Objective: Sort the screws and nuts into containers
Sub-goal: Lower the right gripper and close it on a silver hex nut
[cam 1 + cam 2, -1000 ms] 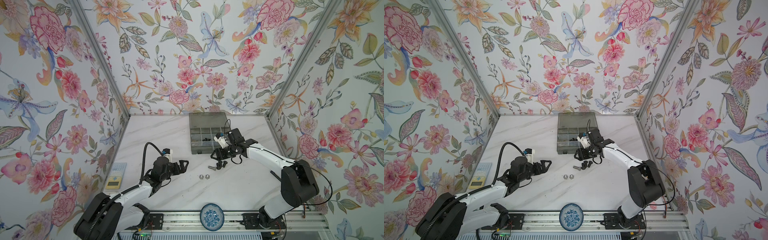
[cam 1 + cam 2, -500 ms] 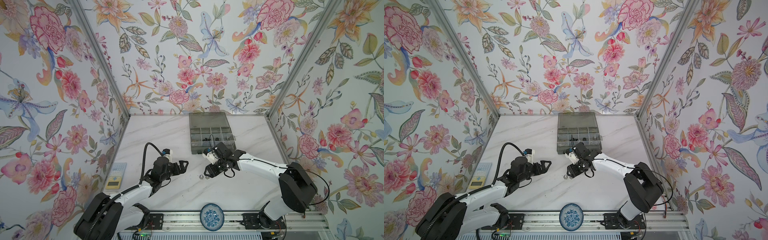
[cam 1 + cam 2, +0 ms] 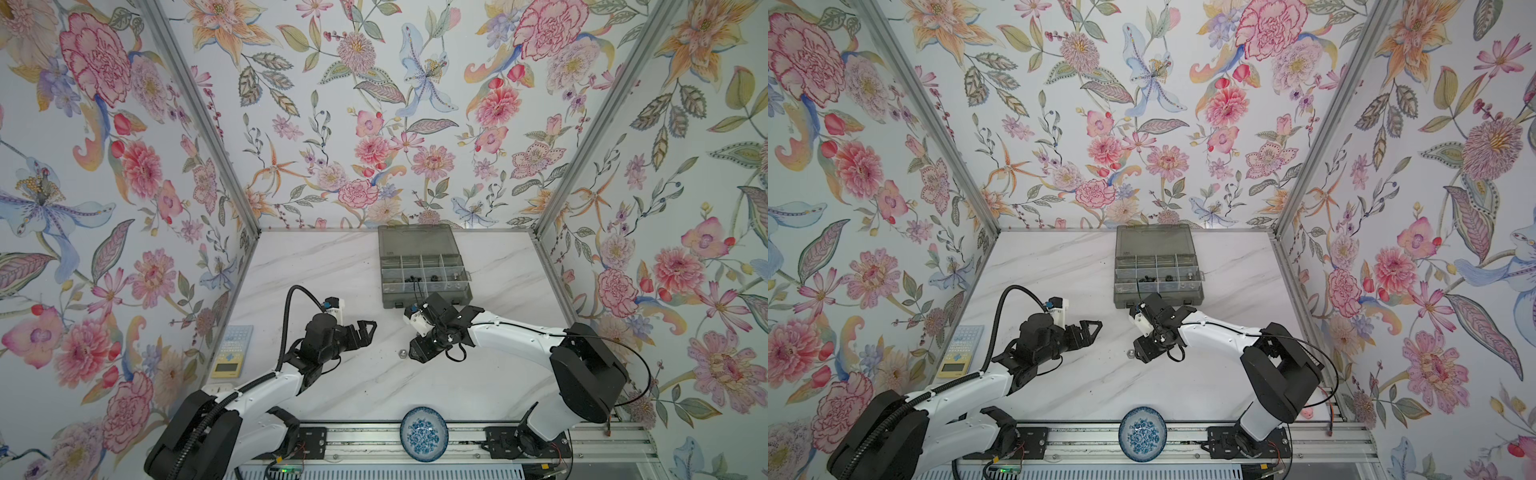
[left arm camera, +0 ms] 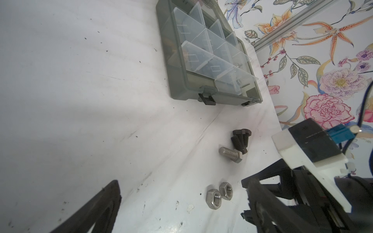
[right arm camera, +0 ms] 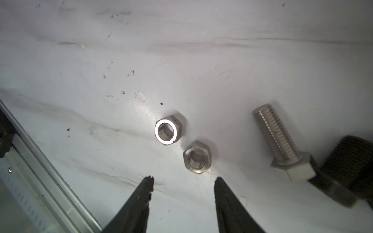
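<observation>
On a white marble table [image 3: 332, 270] walled in by flowered paper, a grey organiser box [image 3: 415, 241] sits near the back with its lid folded away, apparently so that both arms can reach the compartments. A few compartments in the middle row already hold small dark pieces. The left hand [image 3: 368, 332] hangs above the bare table with its jaws spread wide and nothing in them. It is held off to its own side, seemingly to leave the middle free. The right hand [image 5: 184, 179] tilts down toward the table in front of the box, released and empty, its two tips parted just short of the loose hardware. That looks like the approach to a pinch. Beside it lie two black screws [image 4: 241, 141] crossed over each other, touching the head of a silver screw [image 5: 282, 141] on its side. Smallest of all, two silver nuts [image 5: 168, 131] rest flat and just beside each other, and the nearer nut [image 5: 197, 157] sits roughly in line with the gap between the tips, making it the likely next pick.
</observation>
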